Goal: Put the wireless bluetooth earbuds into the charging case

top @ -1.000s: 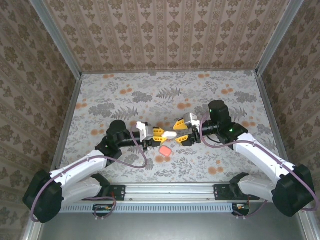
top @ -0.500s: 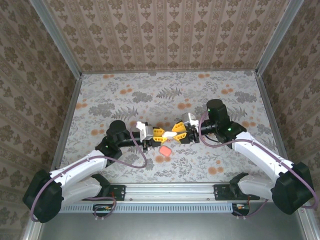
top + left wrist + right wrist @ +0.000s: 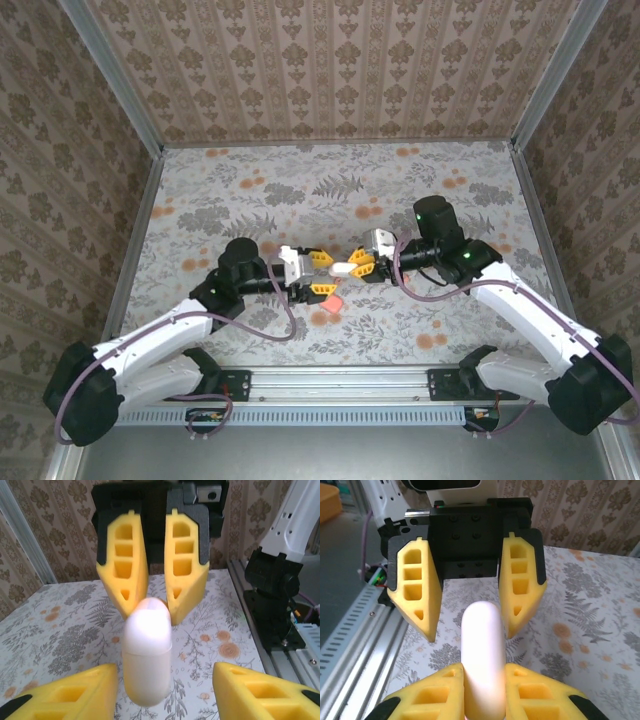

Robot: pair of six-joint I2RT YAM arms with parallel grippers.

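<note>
White capsule-shaped case (image 3: 342, 269) is held clear of the table (image 3: 250, 200) at mid-table, between the two grippers. A small pink case (image 3: 330, 302) is seen lying on the table just nearer the bases in the top view. A seam around the capsule is made out from the left wrist. Right gripper (image 3: 484, 672) is pinched on one end of the capsule. Left gripper (image 3: 165, 670) is spread, with its fingers set either side of the other end and gaps left, not touching.

Two grippers, the left gripper (image 3: 322, 273) and the right gripper (image 3: 353, 266); one white capsule case (image 3: 341, 269); one pink case (image 3: 330, 300).
</note>
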